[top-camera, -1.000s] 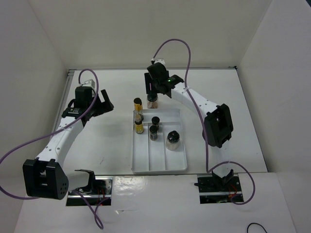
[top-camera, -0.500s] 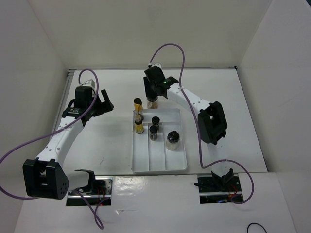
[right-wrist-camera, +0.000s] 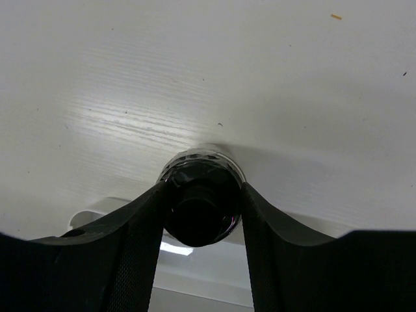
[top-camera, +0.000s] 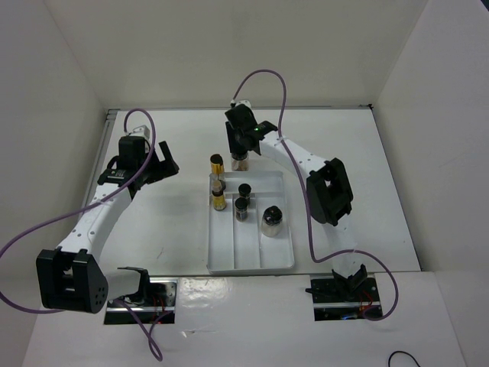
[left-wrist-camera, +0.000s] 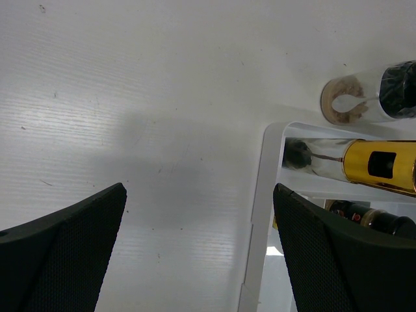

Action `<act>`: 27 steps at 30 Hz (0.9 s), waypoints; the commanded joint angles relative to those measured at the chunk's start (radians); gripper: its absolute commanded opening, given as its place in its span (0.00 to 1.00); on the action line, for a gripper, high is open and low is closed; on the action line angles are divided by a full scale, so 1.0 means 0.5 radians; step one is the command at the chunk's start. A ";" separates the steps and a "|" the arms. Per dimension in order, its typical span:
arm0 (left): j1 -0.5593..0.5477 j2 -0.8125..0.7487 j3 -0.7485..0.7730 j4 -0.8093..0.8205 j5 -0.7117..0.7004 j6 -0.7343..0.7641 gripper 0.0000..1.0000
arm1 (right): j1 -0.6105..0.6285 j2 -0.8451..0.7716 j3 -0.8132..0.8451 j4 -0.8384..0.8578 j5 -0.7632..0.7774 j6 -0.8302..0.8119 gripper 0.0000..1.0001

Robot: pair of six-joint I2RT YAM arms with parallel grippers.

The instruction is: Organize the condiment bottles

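Note:
A clear condiment bottle (top-camera: 240, 161) with brownish contents and a black cap stands on the table just behind the white tray (top-camera: 252, 267). My right gripper (top-camera: 239, 155) is shut on it, and in the right wrist view both fingers (right-wrist-camera: 146, 221) press the sides of its black cap (right-wrist-camera: 201, 214). Inside the tray stand two yellow bottles (top-camera: 218, 164) (top-camera: 219, 200), two dark ones (top-camera: 244, 189) (top-camera: 242, 209) and a wider pale one (top-camera: 273, 220). My left gripper (top-camera: 162, 164) hangs open left of the tray, its jaws (left-wrist-camera: 198, 192) wide over bare table beside the tray rim (left-wrist-camera: 260, 214).
White walls close in the table on the left, back and right. In the left wrist view the brownish bottle (left-wrist-camera: 354, 101) and a gold-labelled bottle (left-wrist-camera: 380, 166) lie to the right. Purple cables arch above both arms.
My right gripper's fingers have drawn in around the bottle behind the tray and now touch it; the right arm shifted slightly left. The left arm has not moved.

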 commanded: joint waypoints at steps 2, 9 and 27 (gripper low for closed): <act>-0.003 0.010 0.007 0.039 -0.018 0.041 1.00 | 0.002 0.012 0.102 0.066 0.000 -0.025 0.52; -0.003 0.010 0.007 0.039 -0.018 0.041 1.00 | 0.002 0.030 0.102 0.047 0.040 -0.025 0.27; -0.003 0.010 0.007 0.039 -0.036 0.041 1.00 | 0.002 -0.368 0.148 -0.131 0.344 -0.025 0.00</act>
